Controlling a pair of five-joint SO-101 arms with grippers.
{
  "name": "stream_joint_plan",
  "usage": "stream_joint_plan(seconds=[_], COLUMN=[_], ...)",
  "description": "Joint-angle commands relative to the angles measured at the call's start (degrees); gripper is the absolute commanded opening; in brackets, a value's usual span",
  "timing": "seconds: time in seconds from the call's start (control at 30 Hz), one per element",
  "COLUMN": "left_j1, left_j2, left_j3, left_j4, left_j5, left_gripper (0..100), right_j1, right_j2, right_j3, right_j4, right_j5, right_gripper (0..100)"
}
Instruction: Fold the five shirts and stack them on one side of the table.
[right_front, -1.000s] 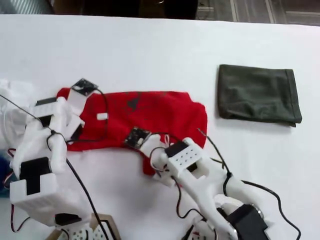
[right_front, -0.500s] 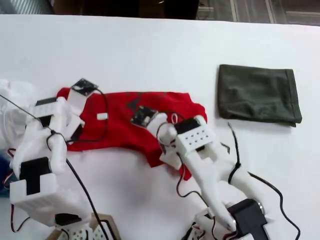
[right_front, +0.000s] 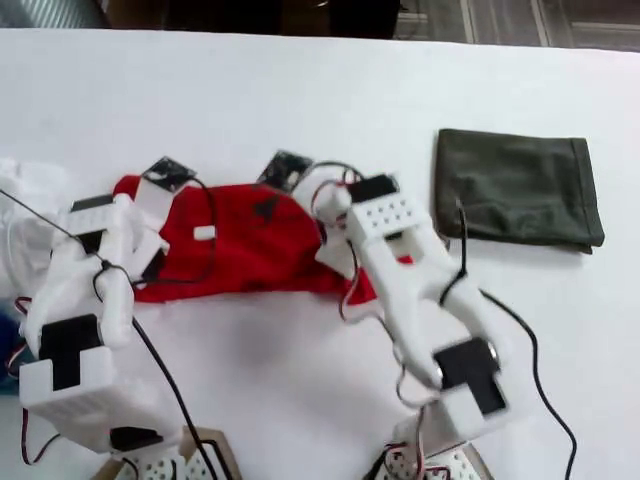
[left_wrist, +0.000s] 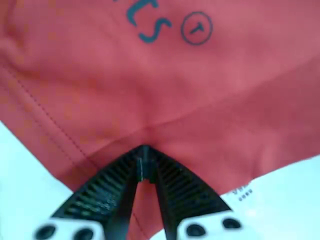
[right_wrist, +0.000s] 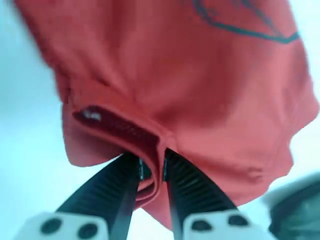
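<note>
Folding the red shirt (right_front: 240, 250) — part doubled over, bunched between the two grippers on the table (right_front: 300, 80). Clamped at one edge by the left gripper (left_wrist: 143, 162), closed tight on a crease of cloth just in from the hem seam, with the print beyond the tips. Pinched at the other end by the right gripper (right_wrist: 151, 172), closed on a doubled hem, seemingly raised off the table, the cloth draping away from the tips.

To do this fold well:
- Hold the left pinch low and steady as an anchor.
- Carry the right pinch across toward the shirt's far edge, high enough not to drag the lower layer.
- Lay edge on edge, and let go only once the layers lie flat.
- Expect soft cloth to sag and slip, so go slowly and without jerks.

Probably early in the task, judging by one shirt finished.

For holders, only the stacking side counts — well beyond the right gripper, on the side away from the left one. Holds one folded dark green shirt (right_front: 515, 190), flat, apart from the red shirt. On the left gripper's outer side, at the table's edge, a heap of white cloth (right_front: 25, 195), perhaps shirts waiting.
</note>
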Motion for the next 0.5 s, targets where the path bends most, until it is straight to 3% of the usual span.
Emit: stream_joint_plan(seconds=[0.0,0.1,0.27,0.47], left_j1=[0.53,0.53,0.53,0.53], left_j2=[-0.44,-0.44,-0.44,-0.44], left_j3=[0.22,0.22,0.22,0.57], left_j4=[-1.41,-1.41,-1.41,-1.49], left_j5=[-0.35,-0.35,-0.35,-0.35], left_gripper=[3,3,3,3], right_j1=[1.71,1.71,2.77,6.46], right_j2=[6.20,11.21,14.46,12.62], right_j3=[-10.20,-15.47,-21.80,-27.25], right_j4=[0.84,3.56,6.55,6.46], right_j5=[0.53,0.53,0.09,0.00], right_gripper=[2.5,5.1,20.1,13.6])
